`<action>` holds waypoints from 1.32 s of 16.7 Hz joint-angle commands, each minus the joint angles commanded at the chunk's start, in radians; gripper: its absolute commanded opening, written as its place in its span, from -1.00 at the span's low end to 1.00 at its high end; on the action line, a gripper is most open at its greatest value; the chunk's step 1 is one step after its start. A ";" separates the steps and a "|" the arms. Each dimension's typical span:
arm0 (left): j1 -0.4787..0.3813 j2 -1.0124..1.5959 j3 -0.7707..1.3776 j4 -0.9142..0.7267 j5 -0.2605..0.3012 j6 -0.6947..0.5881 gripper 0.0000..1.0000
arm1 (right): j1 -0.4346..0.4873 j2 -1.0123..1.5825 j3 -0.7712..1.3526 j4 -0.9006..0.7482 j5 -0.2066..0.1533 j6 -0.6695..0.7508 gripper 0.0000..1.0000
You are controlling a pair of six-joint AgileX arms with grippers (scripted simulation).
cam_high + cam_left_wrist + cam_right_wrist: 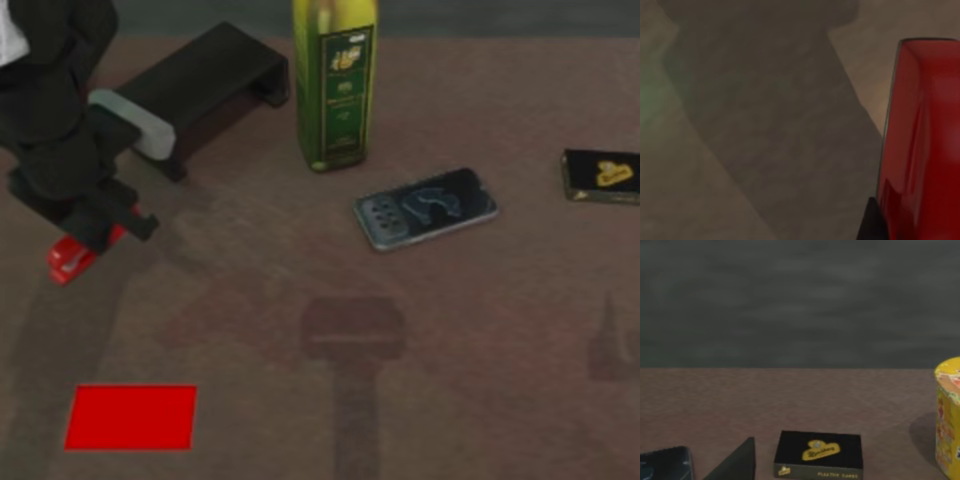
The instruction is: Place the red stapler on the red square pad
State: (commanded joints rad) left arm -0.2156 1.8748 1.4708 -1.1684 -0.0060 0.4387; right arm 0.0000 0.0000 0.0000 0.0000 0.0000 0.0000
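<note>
A wide brown table [480, 330] was seen from above, with a dark wall behind it. The left arm was reached out over the table's left side, and the right arm was not seen in the top view at all; only its shadow lay on the table near the right edge.

A big black stand [205, 90] lay at the back left. A tall green bottle [336, 80] stood just to its right. A dark phone [426, 208] lay flat nearer the middle. A small black card box [601, 176] was placed by the right edge, and a yellow tub [949, 415] was seen close to it in the right wrist view.

The red square pad [131, 417] lay flat at the front left corner, with nothing on it.

The left gripper [97, 222] was set right over the red stapler [73, 258]. The stapler lay slanted, one end pointed toward the front left and the other hidden under the fingers. Whether the fingers were closed on the stapler could not be told. In the left wrist view the stapler's shiny red side was seen very close.

The pad lay well apart from the stapler, straight toward the front of the table and a bit to the right. The left arm was by far the nearer one. The table between stapler and pad was bare, so an open path was judged to be there.
</note>
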 joint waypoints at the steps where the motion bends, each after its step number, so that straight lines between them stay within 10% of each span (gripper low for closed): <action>1: 0.001 -0.007 0.008 -0.010 0.000 -0.001 -1.00 | 0.000 0.000 0.000 0.000 0.000 0.000 1.00; 12: -0.031 -0.041 -0.017 -0.055 -0.039 -0.216 -1.00 | 0.000 0.000 0.000 0.000 0.000 0.000 1.00; 22: -0.108 -0.170 -0.200 -0.153 -0.095 -1.335 -1.00 | 0.000 0.000 0.000 0.000 0.000 0.000 1.00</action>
State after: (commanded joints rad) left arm -0.3238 1.7050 1.2705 -1.3216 -0.1014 -0.8964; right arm 0.0000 0.0000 0.0000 0.0000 0.0000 0.0000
